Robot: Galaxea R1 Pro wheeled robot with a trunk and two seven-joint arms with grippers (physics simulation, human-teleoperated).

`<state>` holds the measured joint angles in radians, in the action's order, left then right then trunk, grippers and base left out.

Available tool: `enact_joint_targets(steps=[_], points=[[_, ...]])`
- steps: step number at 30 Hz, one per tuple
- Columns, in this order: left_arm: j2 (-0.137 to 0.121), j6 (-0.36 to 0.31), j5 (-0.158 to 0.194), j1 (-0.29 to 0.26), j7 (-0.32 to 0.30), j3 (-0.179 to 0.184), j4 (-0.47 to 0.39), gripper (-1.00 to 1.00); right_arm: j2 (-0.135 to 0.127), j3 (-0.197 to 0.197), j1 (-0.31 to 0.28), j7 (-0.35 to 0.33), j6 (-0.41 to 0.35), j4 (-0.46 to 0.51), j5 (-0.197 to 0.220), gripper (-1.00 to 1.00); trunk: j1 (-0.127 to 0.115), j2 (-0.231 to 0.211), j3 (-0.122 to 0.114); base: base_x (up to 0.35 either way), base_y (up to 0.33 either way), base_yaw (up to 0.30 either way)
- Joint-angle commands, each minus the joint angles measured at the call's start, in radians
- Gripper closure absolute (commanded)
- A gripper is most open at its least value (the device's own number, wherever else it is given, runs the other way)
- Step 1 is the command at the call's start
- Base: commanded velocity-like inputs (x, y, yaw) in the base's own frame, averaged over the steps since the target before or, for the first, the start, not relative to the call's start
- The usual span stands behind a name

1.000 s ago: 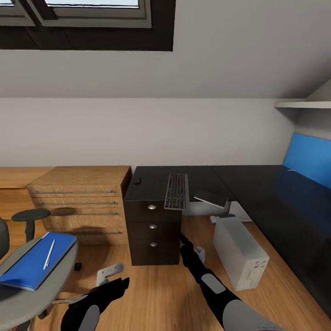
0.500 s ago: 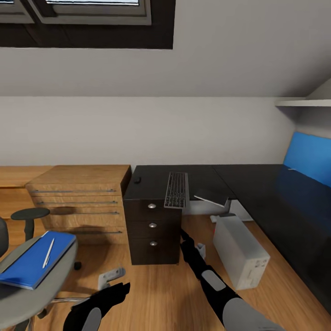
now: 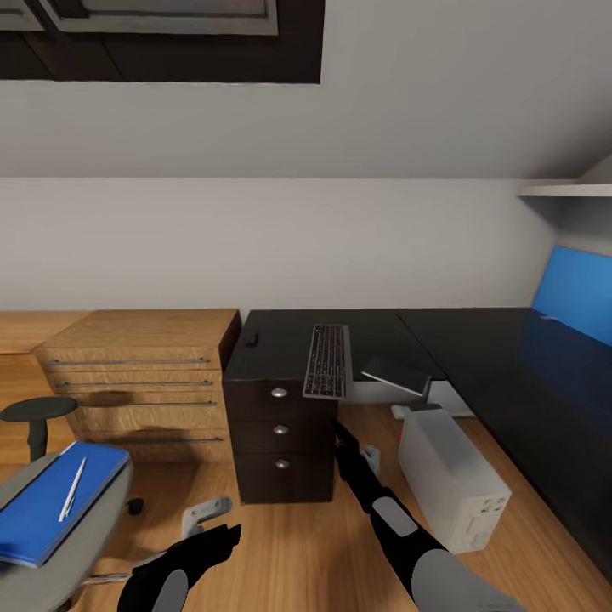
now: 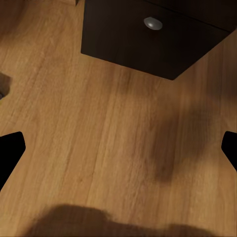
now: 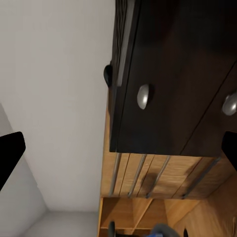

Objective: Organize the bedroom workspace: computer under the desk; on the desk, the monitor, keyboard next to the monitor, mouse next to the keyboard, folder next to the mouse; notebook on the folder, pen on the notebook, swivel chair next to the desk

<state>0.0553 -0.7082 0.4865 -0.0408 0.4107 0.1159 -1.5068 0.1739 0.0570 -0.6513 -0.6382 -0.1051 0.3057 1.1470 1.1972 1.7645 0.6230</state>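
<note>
The black desk (image 3: 399, 333) has a dark drawer unit (image 3: 280, 425) under its left end. The keyboard (image 3: 328, 359) lies on top and overhangs the front edge. The small mouse (image 3: 252, 339) sits by the left edge. A thin grey notebook (image 3: 395, 375) tilts off the desk's inner edge. The light-grey computer (image 3: 455, 478) stands on the floor by the desk. At lower left the blue folder (image 3: 42, 510) lies on the swivel chair (image 3: 98, 531) with the pen (image 3: 71, 489) on it. My right gripper (image 3: 340, 433) is open beside the drawer unit (image 5: 163, 98). My left gripper (image 3: 214, 538) hangs open over the floor.
A light-wood chest of drawers (image 3: 136, 374) stands left of the desk. A blue wall panel (image 3: 578, 293) and a shelf (image 3: 565, 191) are at the right. The chair's chrome base (image 3: 204, 512) reaches toward my left arm. Wood floor (image 4: 98, 138) lies between chair, drawer unit and computer.
The whole picture has shifted: the desk and computer look a little nearer, and the chair sits lower and further left in frame. Both arms keep their pose.
</note>
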Motion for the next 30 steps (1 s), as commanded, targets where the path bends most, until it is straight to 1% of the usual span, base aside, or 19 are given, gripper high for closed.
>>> enact_joint_targets(steps=[1,9,30], points=[[0.000,-0.002,0.011,-0.001,0.010,0.001,-0.001,-1.00,0.001,0.006,-0.001,-0.003,-0.011,0.000,0.007,-1.00,0.000,0.000,0.001,0.157,0.000,0.000],[0.000,-0.002,0.011,-0.001,0.010,0.001,-0.001,-1.00,0.001,0.006,-0.001,0.001,-0.012,-0.002,0.008,-1.00,0.000,0.000,0.001,0.070,0.000,0.000],[0.000,0.001,0.011,-0.001,0.010,0.000,-0.001,-1.00,0.001,0.009,-0.001,0.014,-0.010,-0.005,0.008,-1.00,0.000,0.000,0.001,0.161,0.000,0.000]])
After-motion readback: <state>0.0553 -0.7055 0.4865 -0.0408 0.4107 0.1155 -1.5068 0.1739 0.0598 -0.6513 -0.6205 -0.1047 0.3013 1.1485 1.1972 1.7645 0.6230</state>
